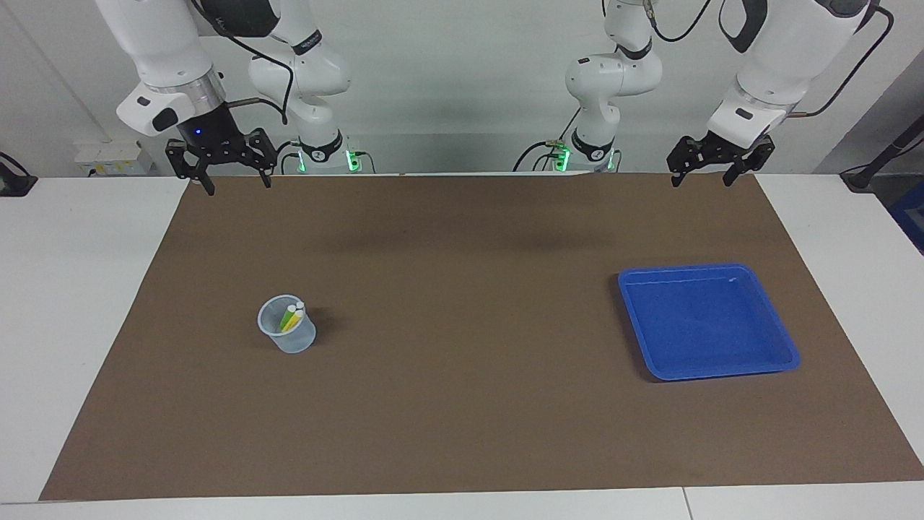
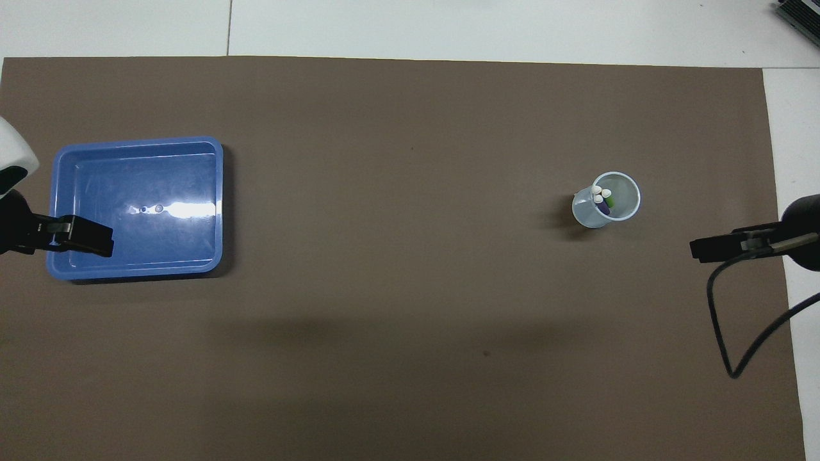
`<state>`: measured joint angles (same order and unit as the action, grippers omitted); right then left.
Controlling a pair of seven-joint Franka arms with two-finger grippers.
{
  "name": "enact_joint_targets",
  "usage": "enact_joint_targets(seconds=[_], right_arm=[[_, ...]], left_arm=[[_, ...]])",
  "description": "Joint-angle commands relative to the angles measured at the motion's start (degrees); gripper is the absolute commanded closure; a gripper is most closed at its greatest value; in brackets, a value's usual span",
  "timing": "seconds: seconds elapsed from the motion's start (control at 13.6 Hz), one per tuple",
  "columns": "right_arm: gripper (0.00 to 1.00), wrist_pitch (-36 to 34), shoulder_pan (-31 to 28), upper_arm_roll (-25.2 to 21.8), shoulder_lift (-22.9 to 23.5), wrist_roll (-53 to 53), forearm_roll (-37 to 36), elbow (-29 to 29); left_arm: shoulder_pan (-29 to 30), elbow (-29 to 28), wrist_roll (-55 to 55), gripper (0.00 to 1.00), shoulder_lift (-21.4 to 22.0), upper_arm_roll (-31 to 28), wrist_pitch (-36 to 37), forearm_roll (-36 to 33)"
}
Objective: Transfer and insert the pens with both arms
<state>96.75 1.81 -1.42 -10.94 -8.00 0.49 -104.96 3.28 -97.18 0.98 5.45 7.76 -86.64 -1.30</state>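
pens [image 1: 291, 316]: upright in clear cup [image 1: 287, 334] (white tips up), toward right arm's end of surface [image 1: 462, 404] | tray [image 1: 707, 321]: toward left arm's end | right gripper [image 1: 230, 185]: raised over mat [image 1: 462, 238] edge; fingers apart | left gripper [image 1: 702, 178]: raised; fingers apart

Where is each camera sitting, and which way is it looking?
Facing view: high across the table, looking at the robots; both arms show in part, the open right gripper and open left gripper raised near the mat's edge.
Overhead view: high above the robots' end, looking steeply down; only the grippers' ends show.
Both show the cup of pens and the blue tray.
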Motion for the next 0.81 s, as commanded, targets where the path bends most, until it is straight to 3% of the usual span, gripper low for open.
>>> enact_joint_targets(seconds=[0.0, 0.73], right_arm=[[0.0, 0.4, -0.7, -0.3, -1.1, 0.8, -0.4, -0.3], [0.0, -0.5, -0.5, -0.2, -1.6, 1.1, -0.1, -0.2]], left_arm=[[-0.4, -0.9, -0.7, 0.0, 1.1, -0.3, 0.4, -0.5], [-0.4, -0.9, -0.7, 0.0, 1.1, -0.3, 0.4, -0.5]])
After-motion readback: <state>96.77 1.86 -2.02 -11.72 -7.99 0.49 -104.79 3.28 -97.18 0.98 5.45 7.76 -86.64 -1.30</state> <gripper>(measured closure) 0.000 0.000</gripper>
